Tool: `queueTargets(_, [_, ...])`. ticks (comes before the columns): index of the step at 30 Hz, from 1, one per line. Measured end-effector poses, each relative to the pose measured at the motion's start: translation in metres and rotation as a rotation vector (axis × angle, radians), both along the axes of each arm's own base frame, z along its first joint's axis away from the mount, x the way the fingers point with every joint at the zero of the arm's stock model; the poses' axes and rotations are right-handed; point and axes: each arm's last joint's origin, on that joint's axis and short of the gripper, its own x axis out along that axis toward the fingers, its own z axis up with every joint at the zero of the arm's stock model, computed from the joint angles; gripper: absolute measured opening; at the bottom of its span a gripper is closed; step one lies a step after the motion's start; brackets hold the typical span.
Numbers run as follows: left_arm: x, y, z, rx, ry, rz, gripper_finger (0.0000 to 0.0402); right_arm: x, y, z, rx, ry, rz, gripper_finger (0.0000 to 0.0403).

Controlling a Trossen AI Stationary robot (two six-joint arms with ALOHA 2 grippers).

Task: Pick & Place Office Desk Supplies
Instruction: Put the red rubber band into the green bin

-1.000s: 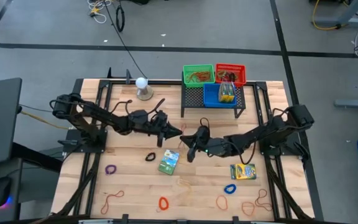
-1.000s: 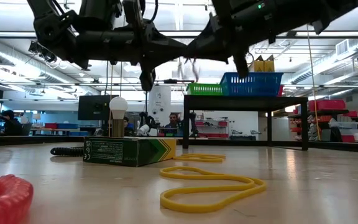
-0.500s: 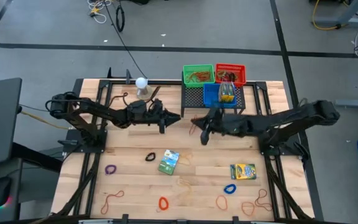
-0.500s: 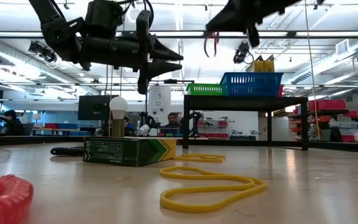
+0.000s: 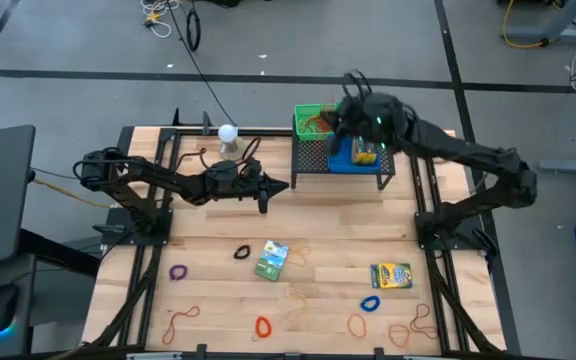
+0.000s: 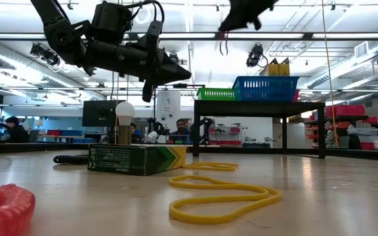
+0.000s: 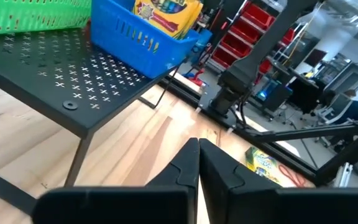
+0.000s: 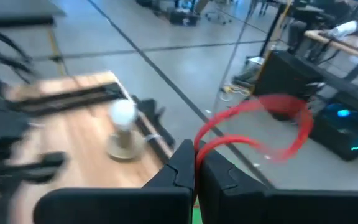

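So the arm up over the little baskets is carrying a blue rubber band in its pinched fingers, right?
Not quite: the rubber band is red, not blue. The right wrist view shows it looped out from the shut right gripper, and the high view puts that gripper above the baskets on the rack.

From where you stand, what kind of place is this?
Probably a robotics lab or workshop: a wooden table with mounted robot arms, shelves of red bins behind, and people at desks with monitors.
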Motion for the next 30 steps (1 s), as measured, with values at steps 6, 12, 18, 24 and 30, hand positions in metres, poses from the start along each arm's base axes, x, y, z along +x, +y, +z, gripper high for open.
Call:
queueTargets(6, [0.0,0.0,0.0,0.0,0.001,-0.001,0.0011,0.012,-0.056,-0.037,-0.026,0.202,-0.025,0.0004])
queueTargets(12, [0.0,-0.001,-0.002,-0.008,0.023,-0.002,0.0013,0.026,-0.087,-0.08,-0.038,0.386,-0.036,0.0005])
queueTargets(18, [0.0,-0.001,-0.005,-0.023,0.05,-0.004,0.0013,0.033,-0.094,-0.097,0.004,0.425,-0.085,0.0039])
queueTargets(24, [0.0,-0.001,-0.005,-0.024,0.05,-0.004,0.0013,0.032,-0.093,-0.097,0.071,0.37,-0.131,0.0106])
queueTargets(30, [0.0,-0.001,-0.005,-0.029,0.048,-0.004,0.0013,0.029,-0.092,-0.092,0.126,0.308,-0.19,0.0166])
